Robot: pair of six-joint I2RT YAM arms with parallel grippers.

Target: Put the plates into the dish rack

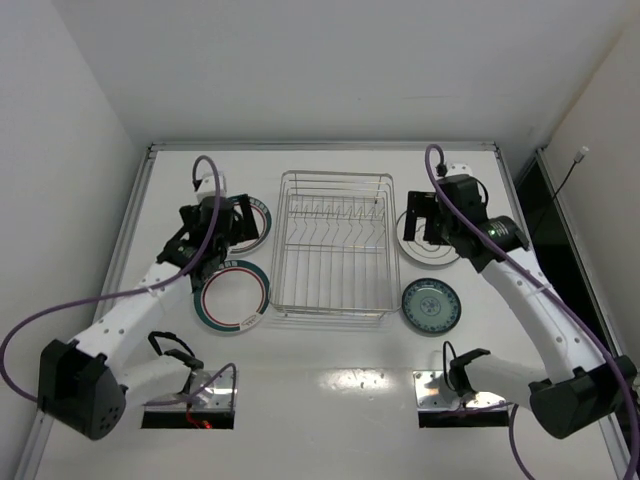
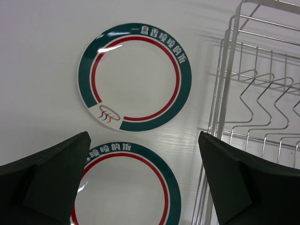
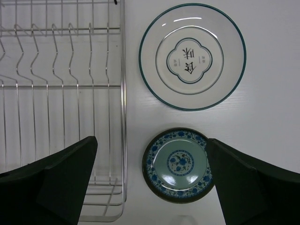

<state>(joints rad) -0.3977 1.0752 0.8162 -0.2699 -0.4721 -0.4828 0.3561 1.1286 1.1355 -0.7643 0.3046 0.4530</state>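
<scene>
The silver wire dish rack (image 1: 284,250) stands mid-table with no plate in it. Left of it lie two white plates with green bands and red rings: a far one (image 1: 256,222) and a near one (image 1: 232,297). My left gripper (image 1: 220,232) hovers open above them; its wrist view shows the far plate (image 2: 135,77), the near plate (image 2: 126,187) and the rack (image 2: 262,117). Right of the rack lie a white green-rimmed plate (image 1: 428,250) and a smaller teal patterned plate (image 1: 431,305). My right gripper (image 1: 420,225) hovers open over them, seen in its wrist view (image 3: 192,56) (image 3: 179,165).
The white table has raised edges at the left (image 1: 135,215) and back. Two metal mounting plates by the arm bases (image 1: 190,412) (image 1: 460,412) sit at the near edge. In the right wrist view the rack's wall (image 3: 123,93) runs close to both right-hand plates.
</scene>
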